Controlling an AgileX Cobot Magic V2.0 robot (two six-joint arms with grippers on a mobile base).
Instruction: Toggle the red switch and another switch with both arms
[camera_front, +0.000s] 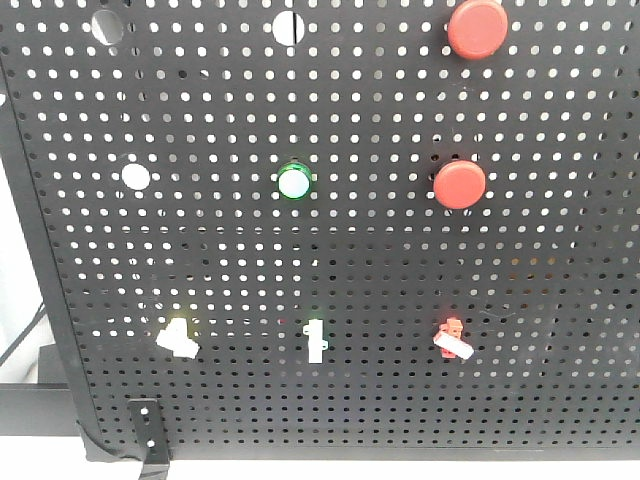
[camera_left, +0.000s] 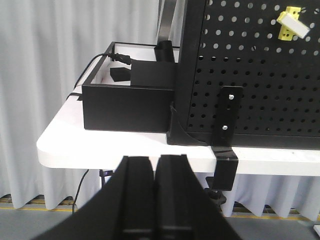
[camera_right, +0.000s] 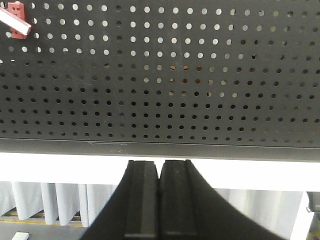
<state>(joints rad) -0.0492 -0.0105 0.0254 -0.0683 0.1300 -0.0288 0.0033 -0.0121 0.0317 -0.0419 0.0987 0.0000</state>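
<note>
The red switch (camera_front: 452, 338), a small red base with a white lever slanting down to the right, sits low right on the black pegboard (camera_front: 350, 250); it also shows at the top left of the right wrist view (camera_right: 16, 18). The yellow-based switch (camera_front: 177, 337) is low left on the board and appears top right in the left wrist view (camera_left: 292, 23). My left gripper (camera_left: 154, 160) is shut and empty, below and left of the yellow switch, in front of the table edge. My right gripper (camera_right: 160, 164) is shut and empty, below and right of the red switch. Neither gripper shows in the front view.
A green-based toggle (camera_front: 315, 340) stands between the two switches. Two big red push buttons (camera_front: 460, 184) (camera_front: 477, 28) and a green-ringed lamp (camera_front: 294, 182) sit higher up. A black box (camera_left: 127, 106) with cables and a clamp bracket (camera_left: 227, 135) stand at the board's left foot on the white table (camera_left: 100, 145).
</note>
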